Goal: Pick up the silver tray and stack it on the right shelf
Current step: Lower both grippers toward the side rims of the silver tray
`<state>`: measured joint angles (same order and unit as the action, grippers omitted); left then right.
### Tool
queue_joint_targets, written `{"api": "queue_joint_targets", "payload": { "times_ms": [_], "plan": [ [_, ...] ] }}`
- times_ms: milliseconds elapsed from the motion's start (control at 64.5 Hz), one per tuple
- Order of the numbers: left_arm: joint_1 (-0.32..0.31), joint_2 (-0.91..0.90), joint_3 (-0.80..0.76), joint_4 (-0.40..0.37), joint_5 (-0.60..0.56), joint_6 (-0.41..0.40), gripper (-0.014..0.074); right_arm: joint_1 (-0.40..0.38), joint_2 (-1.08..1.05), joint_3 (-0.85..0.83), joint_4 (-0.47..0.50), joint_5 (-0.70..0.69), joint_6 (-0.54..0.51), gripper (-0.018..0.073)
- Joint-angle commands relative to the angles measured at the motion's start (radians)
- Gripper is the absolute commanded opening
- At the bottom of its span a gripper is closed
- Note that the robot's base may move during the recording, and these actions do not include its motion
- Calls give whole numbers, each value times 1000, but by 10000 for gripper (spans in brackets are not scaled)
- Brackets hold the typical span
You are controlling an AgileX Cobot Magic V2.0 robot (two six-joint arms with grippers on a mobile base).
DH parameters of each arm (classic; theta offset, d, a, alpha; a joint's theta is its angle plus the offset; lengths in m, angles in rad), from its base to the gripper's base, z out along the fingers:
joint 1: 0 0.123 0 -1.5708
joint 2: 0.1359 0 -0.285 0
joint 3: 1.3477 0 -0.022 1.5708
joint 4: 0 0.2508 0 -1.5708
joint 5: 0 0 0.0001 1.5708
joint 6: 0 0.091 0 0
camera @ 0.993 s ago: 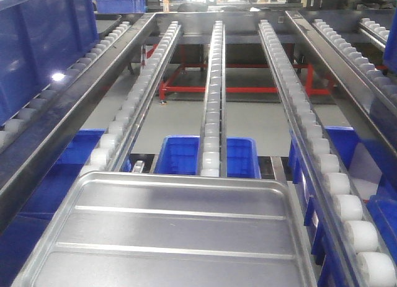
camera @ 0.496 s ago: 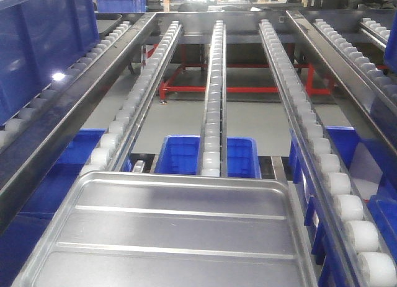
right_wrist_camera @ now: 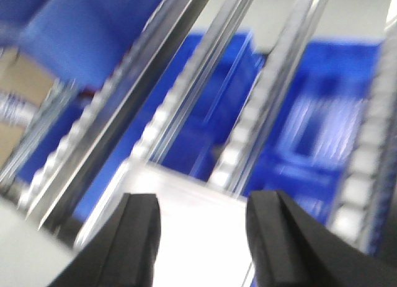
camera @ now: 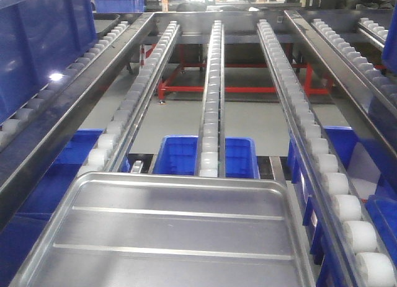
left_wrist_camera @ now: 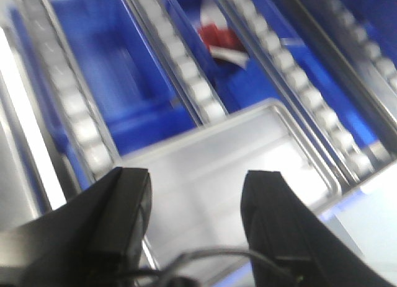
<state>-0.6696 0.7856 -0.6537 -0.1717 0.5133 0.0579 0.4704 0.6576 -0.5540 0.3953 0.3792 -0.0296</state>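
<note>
The silver tray [camera: 173, 237], shiny with two long ridges, fills the bottom of the front view, its far rim at the near ends of the left and centre roller rails. The right shelf's roller rails [camera: 211, 101] run away behind it. I cannot tell whether the tray rests on the rollers. Neither gripper shows in the front view. In the blurred left wrist view, my left gripper [left_wrist_camera: 197, 178] is open and empty above the tray [left_wrist_camera: 211, 157]. In the blurred right wrist view, my right gripper [right_wrist_camera: 205, 200] is open and empty above the tray [right_wrist_camera: 192, 231].
Blue bins [camera: 180, 154] stand below the rails. A tall blue crate [camera: 37, 39] sits on the neighbouring lane at left. A steel divider and more roller rails [camera: 347, 45] run on the right. A red frame [camera: 248, 88] stands on the floor beyond.
The front view has shifted slightly; the tray sits a touch lower and further left in frame. Nothing was gripped or released.
</note>
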Motion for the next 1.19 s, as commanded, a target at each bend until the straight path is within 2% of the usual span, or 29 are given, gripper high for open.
{"api": "queue_joint_targets", "payload": {
  "times_ms": [0,109,155,279,357,419,527,636,838,931,1179],
  "plan": [
    [-14,70,-65,-14,13,-40,262,52,60,-38,19,-39,-1,437],
    [-14,194,-127,1,160,-40,262,87,149,-49,19,9,21,435],
    [-14,242,-153,9,195,-67,262,87,201,-70,19,46,50,435],
    [-14,359,-219,109,225,-247,262,87,343,-151,-17,148,99,435],
    [-14,417,-248,231,247,-408,262,87,442,-219,-102,220,176,435],
    [-14,458,-253,290,249,-468,262,87,507,-264,-188,273,266,435],
    [-14,511,-255,294,245,-486,262,89,596,-317,-334,308,442,435],
    [-14,560,-255,296,225,-528,262,89,642,-325,-381,269,540,435],
    [-14,636,-255,308,174,-587,262,89,705,-325,-383,240,545,435],
    [-14,664,-255,308,163,-589,262,92,737,-325,-382,228,546,435],
    [-14,705,-257,315,145,-608,262,148,819,-325,-381,198,548,435]
  ]
}}
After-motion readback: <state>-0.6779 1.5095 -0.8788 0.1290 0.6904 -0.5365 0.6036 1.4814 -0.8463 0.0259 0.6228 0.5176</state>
